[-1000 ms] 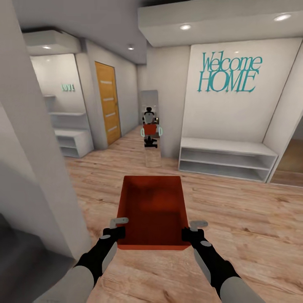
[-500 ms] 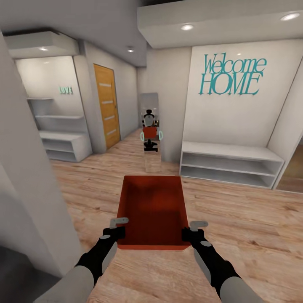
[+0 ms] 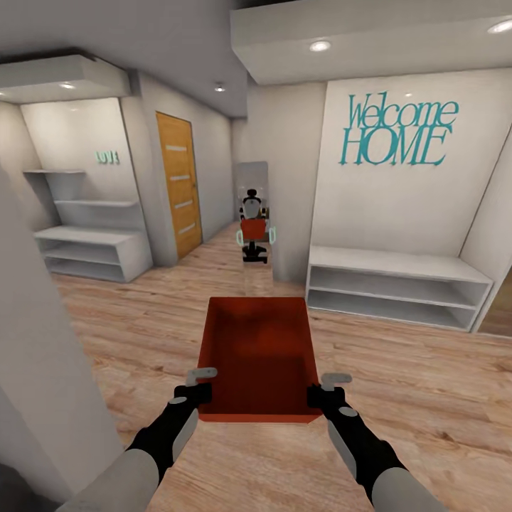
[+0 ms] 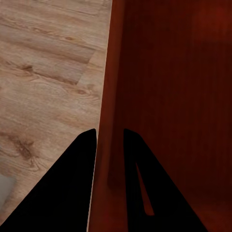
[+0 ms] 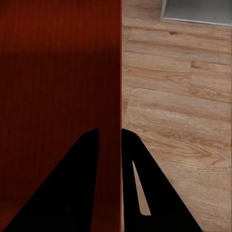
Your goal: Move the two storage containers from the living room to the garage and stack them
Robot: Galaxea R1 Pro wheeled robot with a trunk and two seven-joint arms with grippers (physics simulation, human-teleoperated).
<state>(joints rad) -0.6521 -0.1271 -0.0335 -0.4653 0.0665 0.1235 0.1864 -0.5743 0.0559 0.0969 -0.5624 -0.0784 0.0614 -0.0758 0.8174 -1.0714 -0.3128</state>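
Observation:
I carry one orange-red storage container (image 3: pixel 257 355) in front of me, held level above the light wood plank floor (image 3: pixel 412 377). My left gripper (image 3: pixel 201 390) is shut on its left wall near the close corner; in the left wrist view the fingers (image 4: pixel 72 183) straddle that wall (image 4: pixel 108 96). Over on the other side my right gripper (image 3: pixel 317 395) is shut on the right wall, and its fingers (image 5: pixel 82 183) pinch the thin rim (image 5: pixel 120 72). The bin is empty inside.
A grey wall corner (image 3: pixel 43 370) stands close at my left. A low white shelf bench (image 3: pixel 395 284) sits under the "Welcome HOME" wall. More white shelves (image 3: pixel 89 245) are at left, beside an orange door (image 3: pixel 178 185). A mirror (image 3: pixel 252 220) down the hallway reflects me.
The whole view has shifted: I have rolled forward and turned slightly, so the near left wall covers less of the picture. The container and both grippers hold the same pose.

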